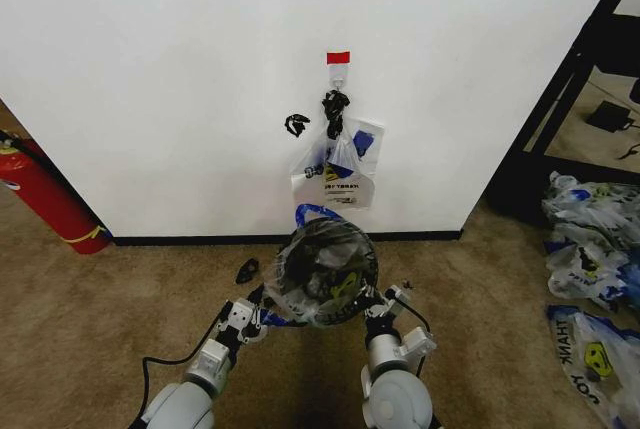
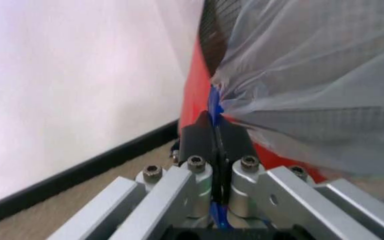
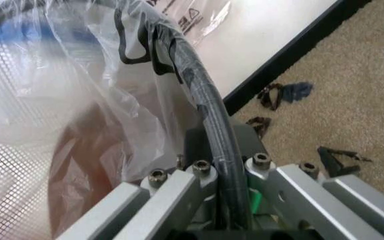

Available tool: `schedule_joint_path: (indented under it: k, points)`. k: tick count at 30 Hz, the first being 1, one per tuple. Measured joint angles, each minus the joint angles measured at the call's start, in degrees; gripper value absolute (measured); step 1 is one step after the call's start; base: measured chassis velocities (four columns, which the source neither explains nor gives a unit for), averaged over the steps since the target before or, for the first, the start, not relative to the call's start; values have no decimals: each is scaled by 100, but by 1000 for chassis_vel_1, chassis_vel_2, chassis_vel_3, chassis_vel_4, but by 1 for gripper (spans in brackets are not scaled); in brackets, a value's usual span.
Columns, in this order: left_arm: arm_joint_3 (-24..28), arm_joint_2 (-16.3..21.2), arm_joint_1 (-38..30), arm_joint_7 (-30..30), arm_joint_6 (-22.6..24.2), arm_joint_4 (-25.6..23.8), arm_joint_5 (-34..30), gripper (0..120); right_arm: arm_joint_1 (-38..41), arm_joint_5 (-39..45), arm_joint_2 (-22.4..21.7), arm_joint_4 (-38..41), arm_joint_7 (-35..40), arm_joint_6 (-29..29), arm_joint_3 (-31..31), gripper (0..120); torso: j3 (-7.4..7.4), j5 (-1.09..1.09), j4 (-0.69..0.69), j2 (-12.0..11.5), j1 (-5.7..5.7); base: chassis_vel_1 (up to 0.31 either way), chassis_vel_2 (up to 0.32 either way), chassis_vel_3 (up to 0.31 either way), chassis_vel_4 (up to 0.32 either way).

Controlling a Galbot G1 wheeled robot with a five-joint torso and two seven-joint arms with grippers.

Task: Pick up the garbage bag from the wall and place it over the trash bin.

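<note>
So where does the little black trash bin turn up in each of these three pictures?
Head view: the trash bin sits low centre, wrapped in the garbage bag, between the left gripper and right gripper.
Left wrist view: its red and black side rises just beyond the gripper.
Right wrist view: its black rim curves through the gripper.
Shared landmark: the black baseboard.

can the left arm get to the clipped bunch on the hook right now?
Probably not: the left end effector is shut on the garbage bag draped over the trash bin, which stands between it and the bunch.

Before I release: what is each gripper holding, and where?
Left gripper pinches the garbage bag at its blue handle edge; right gripper clamps the bag against the trash bin rim.
</note>
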Motion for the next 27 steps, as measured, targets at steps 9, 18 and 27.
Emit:
schedule_joint_path:
  k: [9,18,27]
  points:
    - [-301,134,-123,1225,-1397,517,320,28,165,208,51,0,86,-109,77,0,0,0,0,0,0,0,0,0,0]
    - [-905,124,-268,3487,-2242,710,373,62,317,283,61,-269,95,-153,183,0,0,-1,0,0,0,0,0,0,0]
    - [-1114,117,-357,3802,-2480,859,221,91,332,285,49,-294,87,-151,216,0,0,-1,0,0,0,0,0,0,0]
